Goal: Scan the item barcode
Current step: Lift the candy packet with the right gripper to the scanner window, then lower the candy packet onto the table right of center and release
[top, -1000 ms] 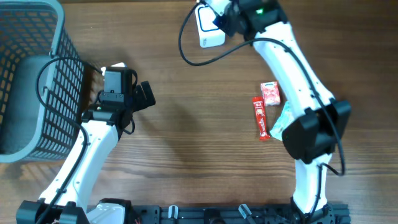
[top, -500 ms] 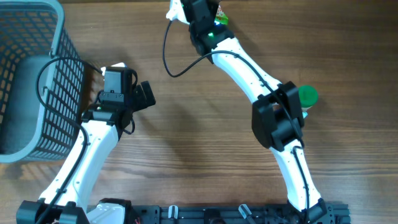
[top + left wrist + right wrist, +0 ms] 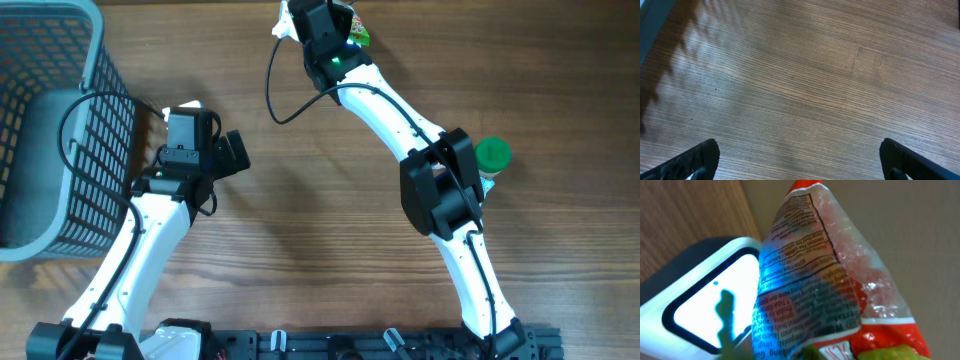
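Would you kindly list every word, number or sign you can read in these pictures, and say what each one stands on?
No text can be quoted with confidence.
packet: rows of small dark print on its clear side, too blurred to read.
packet, red lower edge: large white letters, cut off by the frame, unreadable.
scanner: lit window and white rim, no lettering visible.

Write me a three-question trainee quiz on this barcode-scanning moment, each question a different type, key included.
1. True or false: the left gripper holds a packet.
2. The red-edged, printed plastic snack packet is held in front of: A) the white scanner with a lit window; B) a cardboard box; C) a metal tray.
3. Fill in: the right gripper is ___ on the packet.
Key: 1 false; 2 A; 3 shut.
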You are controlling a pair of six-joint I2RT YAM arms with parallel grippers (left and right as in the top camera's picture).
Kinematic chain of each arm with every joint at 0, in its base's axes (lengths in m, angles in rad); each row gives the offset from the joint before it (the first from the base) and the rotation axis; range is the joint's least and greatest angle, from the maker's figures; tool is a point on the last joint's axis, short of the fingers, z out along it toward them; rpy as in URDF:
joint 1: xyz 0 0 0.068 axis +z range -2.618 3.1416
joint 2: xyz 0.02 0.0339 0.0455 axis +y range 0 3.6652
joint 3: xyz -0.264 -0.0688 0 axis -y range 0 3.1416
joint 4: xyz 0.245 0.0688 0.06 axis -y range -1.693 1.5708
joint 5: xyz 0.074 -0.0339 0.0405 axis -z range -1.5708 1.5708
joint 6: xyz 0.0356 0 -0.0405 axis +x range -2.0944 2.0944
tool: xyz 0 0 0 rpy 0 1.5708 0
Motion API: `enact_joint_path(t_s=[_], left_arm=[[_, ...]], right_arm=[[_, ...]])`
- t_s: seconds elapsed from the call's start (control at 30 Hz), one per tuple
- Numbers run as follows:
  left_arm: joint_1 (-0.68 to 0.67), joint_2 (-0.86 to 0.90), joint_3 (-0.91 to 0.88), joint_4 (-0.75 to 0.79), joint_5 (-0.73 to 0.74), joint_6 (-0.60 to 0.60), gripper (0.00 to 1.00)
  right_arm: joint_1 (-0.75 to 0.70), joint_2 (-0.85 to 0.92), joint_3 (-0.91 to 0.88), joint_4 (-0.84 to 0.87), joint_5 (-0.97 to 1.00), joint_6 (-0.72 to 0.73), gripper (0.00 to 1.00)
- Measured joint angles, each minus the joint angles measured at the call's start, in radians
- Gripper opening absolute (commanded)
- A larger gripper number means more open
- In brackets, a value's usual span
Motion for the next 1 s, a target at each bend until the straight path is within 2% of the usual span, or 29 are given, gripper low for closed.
enact_joint_path(t_s=[0.17,0.27,0.4,0.53,0.63,0.77,0.87,1.0], left_arm=[[0.0,0.0,0.0,0.0,0.0,0.0,1.0],[0.0,0.0,0.0,0.0,0.0,0.0,1.0],[0.0,0.0,0.0,0.0,0.0,0.0,1.0],[0.0,0.0,0.0,0.0,0.0,0.0,1.0],[0.0,0.0,0.0,-0.001,0.0,0.0,1.0],[0.0,0.0,0.0,0.0,0.0,0.0,1.0],[0.0,0.0,0.0,0.0,0.0,0.0,1.0],[0.0,0.0,0.0,0.0,0.0,0.0,1.0]], right_arm=[[0.003,-0.002,0.0,-0.009,0.003,0.085,0.04],[0.003,-0.032,-0.002,-0.102,-0.022,0.152,0.04],[0.001,-0.152,-0.005,-0.3,-0.104,0.299,0.04],[-0.039,-0.398,0.0,-0.618,-0.29,0.534,0.04],[-0.126,-0.513,0.02,-0.877,-0.479,0.637,0.04],[-0.271,-0.523,-0.008,-1.129,-0.691,0.698,0.04],[-0.335,-0.489,-0.139,-1.122,-0.768,0.717,0.04],[-0.357,-0.46,-0.412,-0.991,-0.849,0.732,0.07]])
